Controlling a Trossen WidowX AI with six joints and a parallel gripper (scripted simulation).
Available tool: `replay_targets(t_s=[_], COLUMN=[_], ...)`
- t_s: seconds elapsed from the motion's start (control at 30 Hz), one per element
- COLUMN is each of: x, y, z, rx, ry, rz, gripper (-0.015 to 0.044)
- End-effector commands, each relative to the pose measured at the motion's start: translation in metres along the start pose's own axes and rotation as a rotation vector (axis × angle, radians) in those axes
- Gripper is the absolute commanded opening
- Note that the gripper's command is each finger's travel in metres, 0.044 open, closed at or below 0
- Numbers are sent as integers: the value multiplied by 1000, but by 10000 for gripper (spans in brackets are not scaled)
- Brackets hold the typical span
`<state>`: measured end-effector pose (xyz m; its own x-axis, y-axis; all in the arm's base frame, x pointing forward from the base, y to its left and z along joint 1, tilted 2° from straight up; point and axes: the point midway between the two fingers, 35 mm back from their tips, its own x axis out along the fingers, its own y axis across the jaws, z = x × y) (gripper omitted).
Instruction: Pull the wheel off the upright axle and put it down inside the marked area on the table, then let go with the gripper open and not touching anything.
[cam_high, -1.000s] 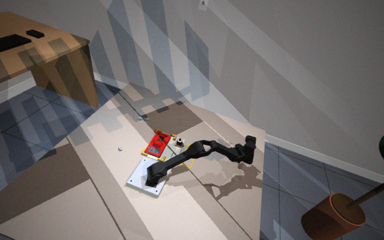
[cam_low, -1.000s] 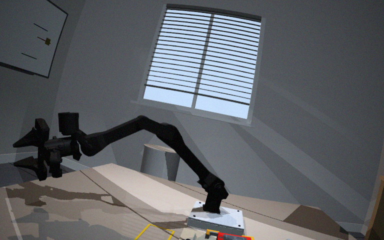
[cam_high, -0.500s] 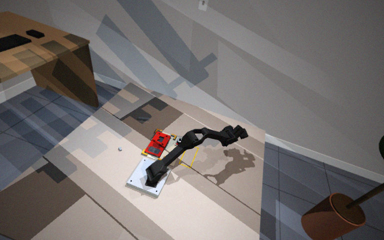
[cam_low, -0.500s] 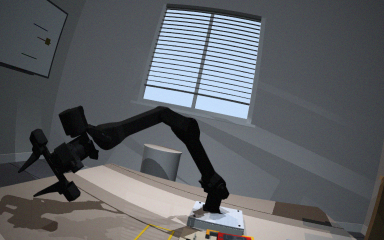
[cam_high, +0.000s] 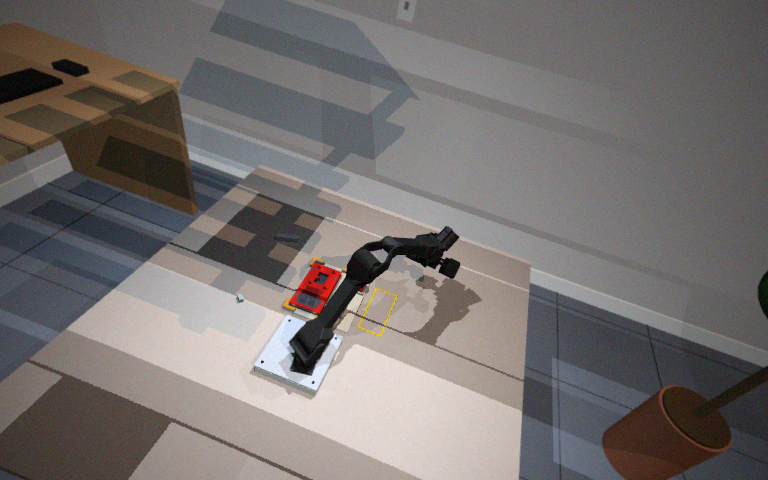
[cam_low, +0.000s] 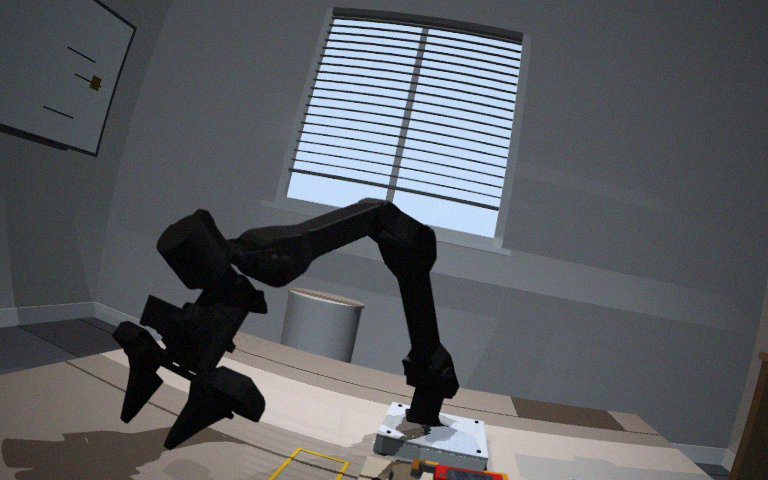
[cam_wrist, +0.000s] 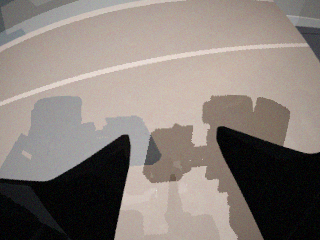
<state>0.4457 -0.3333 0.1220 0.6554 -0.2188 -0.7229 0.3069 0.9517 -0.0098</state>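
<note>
My gripper (cam_low: 147, 434) (cam_wrist: 173, 136) is open, with nothing between the fingers. It hangs above the table, beyond the marked area from the arm's base. The marked area is a yellow outline (cam_high: 368, 307) (cam_low: 323, 455) on the table with nothing inside it. A cream board (cam_high: 351, 321) (cam_low: 373, 466) lies beside it, partly under the arm in the top view and cut off by the frame edge in the exterior view. A small red bit (cam_high: 364, 289) shows past the arm there; I cannot tell whether it belongs to the wheel. I cannot make out the wheel or axle.
A red block (cam_high: 330, 291) (cam_low: 464, 474) with orange corners is next to the cream board. The arm stands on a white base plate (cam_high: 277, 362) (cam_low: 424, 451). A bar (cam_high: 287, 237) and a small pale piece (cam_high: 239, 298) lie farther left in the top view.
</note>
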Motion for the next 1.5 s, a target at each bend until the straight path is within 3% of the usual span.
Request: replay_targets(t_s=[0.0, 0.33, 0.7, 1.47], x=[-19, -59, -120, -111], y=[65, 134, 188, 195], z=[-31, -69, -117, -120], rx=[419, 895, 1344, 1373], ry=[206, 440, 602, 606], rz=[10, -121, -448, -477], gripper=[300, 300, 300, 300])
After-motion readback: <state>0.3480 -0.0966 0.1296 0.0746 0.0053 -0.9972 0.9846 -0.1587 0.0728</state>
